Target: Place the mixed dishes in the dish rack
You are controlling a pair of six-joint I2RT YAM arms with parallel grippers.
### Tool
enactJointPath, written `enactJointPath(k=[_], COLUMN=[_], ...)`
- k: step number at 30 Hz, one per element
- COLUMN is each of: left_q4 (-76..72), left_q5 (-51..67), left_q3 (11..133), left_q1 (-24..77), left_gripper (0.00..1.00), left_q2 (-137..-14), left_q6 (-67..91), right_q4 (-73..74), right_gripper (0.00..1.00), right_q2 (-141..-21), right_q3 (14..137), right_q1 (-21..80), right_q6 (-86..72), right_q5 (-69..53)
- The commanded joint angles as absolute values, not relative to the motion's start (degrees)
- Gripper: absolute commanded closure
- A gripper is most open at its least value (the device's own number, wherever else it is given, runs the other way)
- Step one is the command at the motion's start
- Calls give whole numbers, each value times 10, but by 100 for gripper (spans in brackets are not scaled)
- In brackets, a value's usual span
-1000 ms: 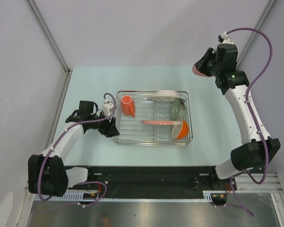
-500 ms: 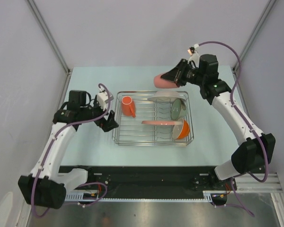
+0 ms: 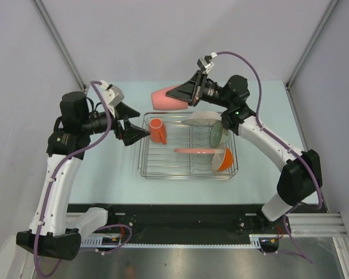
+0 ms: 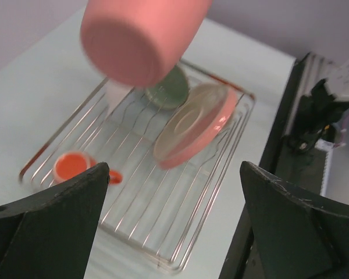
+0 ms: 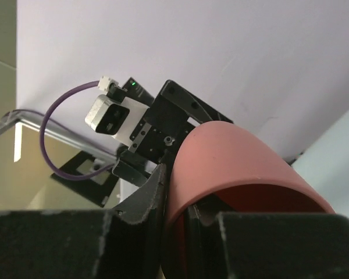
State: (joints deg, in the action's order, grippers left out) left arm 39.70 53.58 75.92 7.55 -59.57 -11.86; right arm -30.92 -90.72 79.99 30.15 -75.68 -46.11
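Right arm had swung in from the far right corner and left arm had lifted back from the rack's left side, its claw spreading wider. On the counter (image 3: 110, 174) sat the dish rack (image 3: 186, 172). In its near right corner stood the orange bowl (image 3: 222, 159) on edge, with the salmon-pink plate (image 3: 195, 150) tilted among the tines just left of it. Farther back were the grey-green bowl (image 3: 218, 133) on the right, the orange mug (image 3: 157, 130) on the left, and the white plate (image 3: 202, 119) at the far side. Left claw (image 3: 134, 123) hung just left of the rack, above the counter, jaws wide. Right claw (image 3: 186, 93) was clamped narrow on the rim of the salmon-pink cup (image 3: 166, 99), held sideways in the air over the rack's far left edge.
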Motion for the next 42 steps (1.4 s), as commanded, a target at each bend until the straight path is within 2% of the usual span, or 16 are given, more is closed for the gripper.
enactJointPath(k=[1,2,9,19,34,40,42], left_q4=[212,180,238,220,170,163,173], left_q5=[710,716,655,584,622,624,624], left_q3=[714,707,716,701,696,679,679], left_q1=[66,65,64,61,59,59,59], left_gripper=[0,1,0,0,0,0,9], left_q2=[-565,-560,-568,-579,-593,-587,-586], left_q6=[-5,14,-77,-113,-60,-41,-57], right_q4=[-467,-475,-526,-564,-628,-707,-724], right_gripper=[100,100,100,100,100,100,100], right_q2=[-929,-933,-962,-979,-1034,-1065,-1069], right_q3=[798,798,797,789,787,787,787], right_q1=[330,334,356,394,431,436,437], right_q6=[-874,-884,-934,-966,-1018,-1061,-1067], right_q5=[-470,-469,-468,-467,-435,-397,-388])
